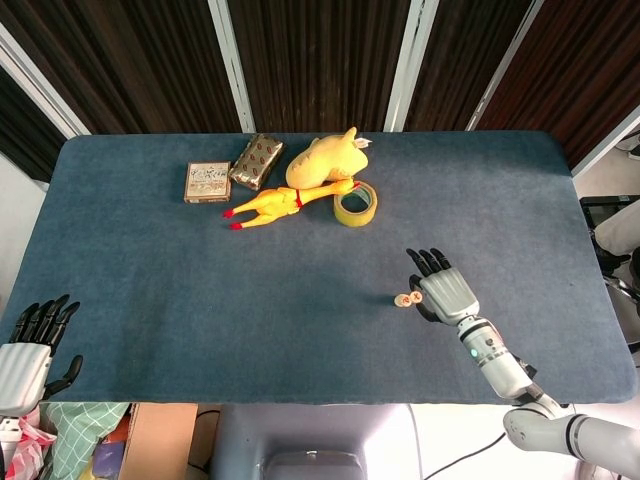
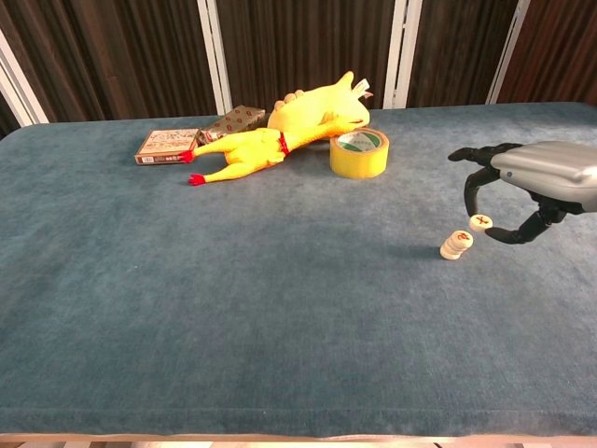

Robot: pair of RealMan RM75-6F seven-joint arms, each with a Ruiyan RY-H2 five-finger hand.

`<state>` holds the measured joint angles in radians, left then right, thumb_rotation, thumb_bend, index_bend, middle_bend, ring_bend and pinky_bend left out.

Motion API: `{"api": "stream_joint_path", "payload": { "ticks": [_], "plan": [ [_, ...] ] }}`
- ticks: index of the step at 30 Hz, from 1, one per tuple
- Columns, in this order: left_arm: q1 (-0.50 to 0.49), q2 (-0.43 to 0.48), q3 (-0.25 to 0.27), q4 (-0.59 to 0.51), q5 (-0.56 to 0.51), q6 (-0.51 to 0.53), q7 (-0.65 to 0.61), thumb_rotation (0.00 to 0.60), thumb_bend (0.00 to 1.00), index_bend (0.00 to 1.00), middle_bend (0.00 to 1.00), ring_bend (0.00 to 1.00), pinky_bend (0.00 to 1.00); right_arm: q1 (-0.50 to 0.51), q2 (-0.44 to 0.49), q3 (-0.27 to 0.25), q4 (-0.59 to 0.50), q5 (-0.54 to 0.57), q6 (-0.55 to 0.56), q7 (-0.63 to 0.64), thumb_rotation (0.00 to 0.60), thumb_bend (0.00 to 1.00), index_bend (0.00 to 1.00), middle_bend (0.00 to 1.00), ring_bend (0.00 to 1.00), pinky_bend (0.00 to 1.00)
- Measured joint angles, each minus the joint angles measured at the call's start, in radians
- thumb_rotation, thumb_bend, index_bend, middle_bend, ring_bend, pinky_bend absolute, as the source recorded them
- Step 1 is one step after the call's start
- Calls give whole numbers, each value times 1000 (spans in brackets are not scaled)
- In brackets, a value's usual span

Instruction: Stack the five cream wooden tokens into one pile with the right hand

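The right hand [image 2: 522,191] hovered at the right edge of the chest view, pinching one cream token [image 2: 480,221] between thumb and a finger, its other fingers spread. Just lower left of it stood the pile [image 2: 456,245] of tokens on the blue table [image 2: 233,299]. By my judgement the stack was nearly finished: this token looked like the last, and it was not yet set on top. The chest view showed the held token clear above the pile; from overhead the two nearly merged. Only the head view showed the left hand [image 1: 28,345], empty and spread, at lower left.
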<state>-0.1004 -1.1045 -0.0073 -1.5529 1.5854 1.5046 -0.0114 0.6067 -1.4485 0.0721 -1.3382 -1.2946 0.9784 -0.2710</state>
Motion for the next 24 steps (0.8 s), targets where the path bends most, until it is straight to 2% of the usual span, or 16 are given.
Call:
{"api": "stream_joint_path", "payload": {
  "ticks": [5, 24],
  "plan": [
    [-1, -1, 0, 0, -1, -2, 4, 600, 402, 0, 0, 0, 5, 13, -22, 19, 18, 22, -20, 0, 600, 506, 617, 103, 0, 0],
    [2, 1, -3, 0, -6, 5, -4, 600, 402, 0, 0, 0, 5, 16, -44, 17, 25, 16, -27, -11, 600, 506, 579, 103, 0, 0]
  ]
}}
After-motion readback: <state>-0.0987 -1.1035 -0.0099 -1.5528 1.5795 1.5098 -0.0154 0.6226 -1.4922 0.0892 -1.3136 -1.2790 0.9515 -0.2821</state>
